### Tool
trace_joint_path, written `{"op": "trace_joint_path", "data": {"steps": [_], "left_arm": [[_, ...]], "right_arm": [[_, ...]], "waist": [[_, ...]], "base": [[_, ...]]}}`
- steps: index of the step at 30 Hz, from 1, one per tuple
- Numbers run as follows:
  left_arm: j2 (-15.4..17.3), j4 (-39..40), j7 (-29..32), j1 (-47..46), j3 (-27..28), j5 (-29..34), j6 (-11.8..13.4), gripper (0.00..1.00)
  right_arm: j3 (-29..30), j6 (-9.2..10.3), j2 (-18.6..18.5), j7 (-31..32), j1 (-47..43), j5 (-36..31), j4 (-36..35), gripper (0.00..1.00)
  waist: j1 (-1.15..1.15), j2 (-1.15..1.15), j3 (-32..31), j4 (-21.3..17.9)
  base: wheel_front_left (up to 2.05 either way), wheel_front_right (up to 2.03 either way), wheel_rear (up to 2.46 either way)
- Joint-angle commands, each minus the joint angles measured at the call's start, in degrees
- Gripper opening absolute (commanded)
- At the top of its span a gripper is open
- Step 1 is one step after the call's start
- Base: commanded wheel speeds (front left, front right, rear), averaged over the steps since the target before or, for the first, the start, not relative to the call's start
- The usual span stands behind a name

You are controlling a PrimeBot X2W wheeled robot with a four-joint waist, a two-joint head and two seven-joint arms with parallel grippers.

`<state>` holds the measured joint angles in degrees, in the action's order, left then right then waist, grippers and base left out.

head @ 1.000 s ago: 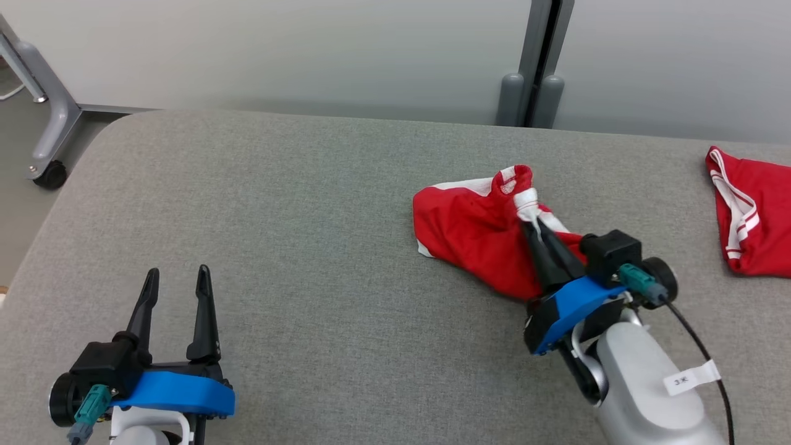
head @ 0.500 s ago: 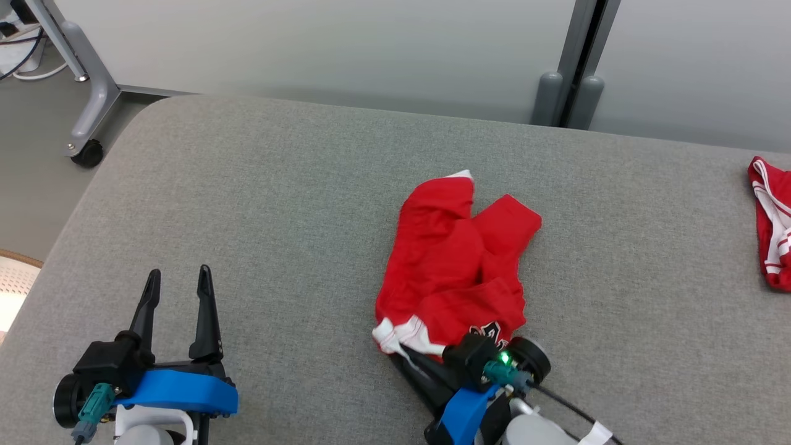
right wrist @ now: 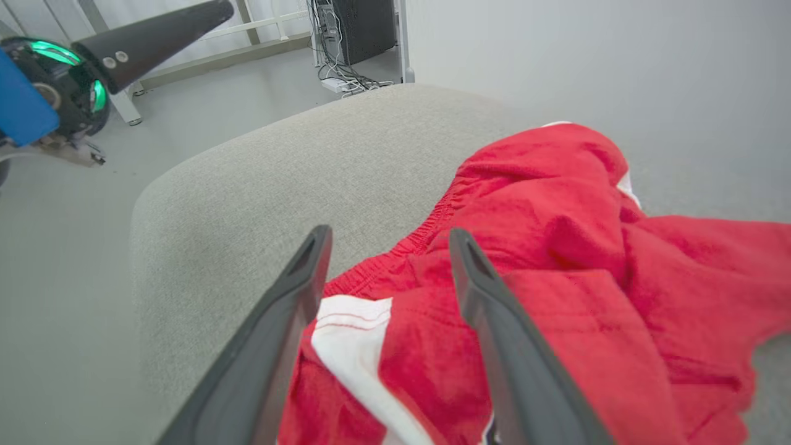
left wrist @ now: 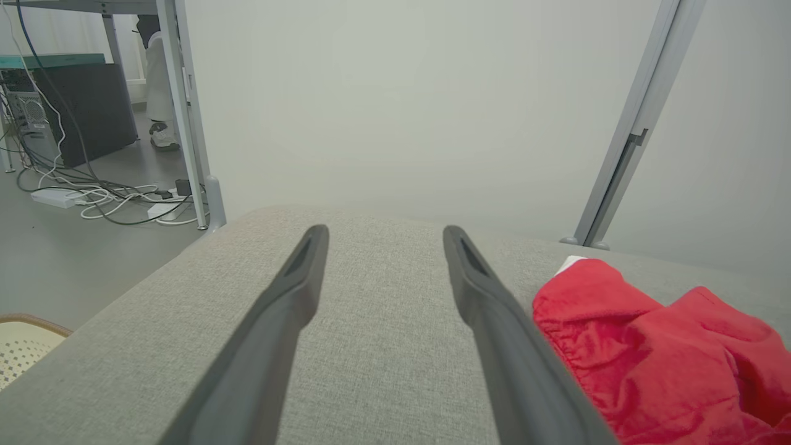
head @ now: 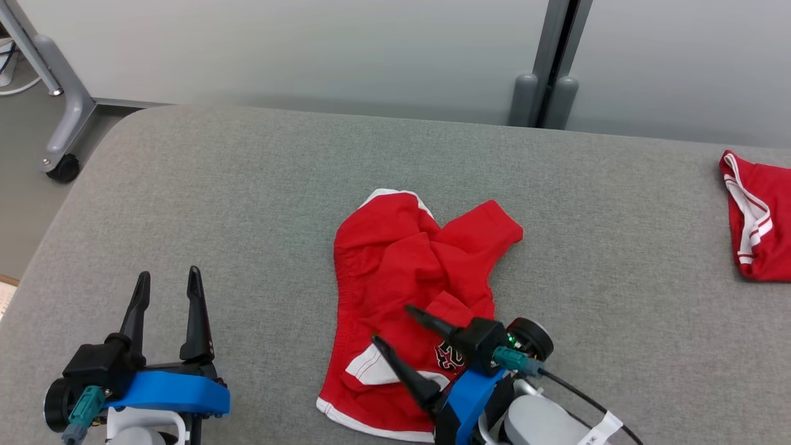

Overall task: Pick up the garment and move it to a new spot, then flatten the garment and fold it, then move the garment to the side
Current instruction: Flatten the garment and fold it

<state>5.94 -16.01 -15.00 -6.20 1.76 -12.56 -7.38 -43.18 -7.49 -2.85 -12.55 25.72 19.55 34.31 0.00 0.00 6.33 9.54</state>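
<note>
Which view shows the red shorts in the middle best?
The head view: the red shorts show almost whole. The right wrist view gives their waistband and white stripe close up; the left wrist view, one end.

Pale wall (head: pixel 309 49), grey floor (head: pixel 25 161), grey fabric table (head: pixel 216 185)

Left gripper (head: pixel 169 272) and right gripper (head: pixel 393 324), each with two long tapered dark fingers (head: pixel 196 309), black housing on a blue bracket (head: pixel 167 392), teal connector (head: pixel 86 405), green indicator light (head: pixel 510 339), black cable (head: pixel 581 398), pale silver forearm (head: pixel 544 428) bearing a white label (head: pixel 602 428).
</note>
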Motion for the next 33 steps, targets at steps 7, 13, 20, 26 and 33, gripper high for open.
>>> {"op": "trace_joint_path", "data": {"steps": [7,13,20,26,33], "left_arm": [[0.03,0.89,-0.25,0.56,0.84,0.55,-0.13,1.00],[-0.14,0.94,-0.26,0.33,0.56,0.57,-0.14,1.00],[-0.24,0.72,-0.25,-0.31,0.27,0.23,-0.16,1.00],[-0.09,0.51,-0.25,-0.14,0.47,0.08,-0.17,1.00],[-0.06,0.38,-0.26,0.19,0.17,0.46,-0.17,1.00]], "right_arm": [[8.73,-0.01,-0.10,-0.26,1.61,-6.55,-0.43,1.00],[13.32,-0.01,-0.58,2.55,0.56,-10.82,-0.58,1.00],[13.37,-0.01,-1.00,5.78,-1.99,-12.22,2.10,1.00],[13.10,-0.01,-0.80,5.48,-1.90,-11.06,4.73,0.00],[17.37,-0.01,-2.20,1.96,-0.25,-10.01,5.75,0.00]], "waist": [[0.00,0.00,-0.24,-1.17],[0.00,0.00,0.22,-0.89],[0.00,0.00,0.93,0.36],[0.00,0.00,1.04,0.26],[0.00,0.00,0.14,-0.94]], "base": [[0.00,0.00,0.00],[0.00,0.00,0.00],[0.00,0.00,0.00],[0.00,0.00,0.00],[0.00,0.00,0.00]]}}
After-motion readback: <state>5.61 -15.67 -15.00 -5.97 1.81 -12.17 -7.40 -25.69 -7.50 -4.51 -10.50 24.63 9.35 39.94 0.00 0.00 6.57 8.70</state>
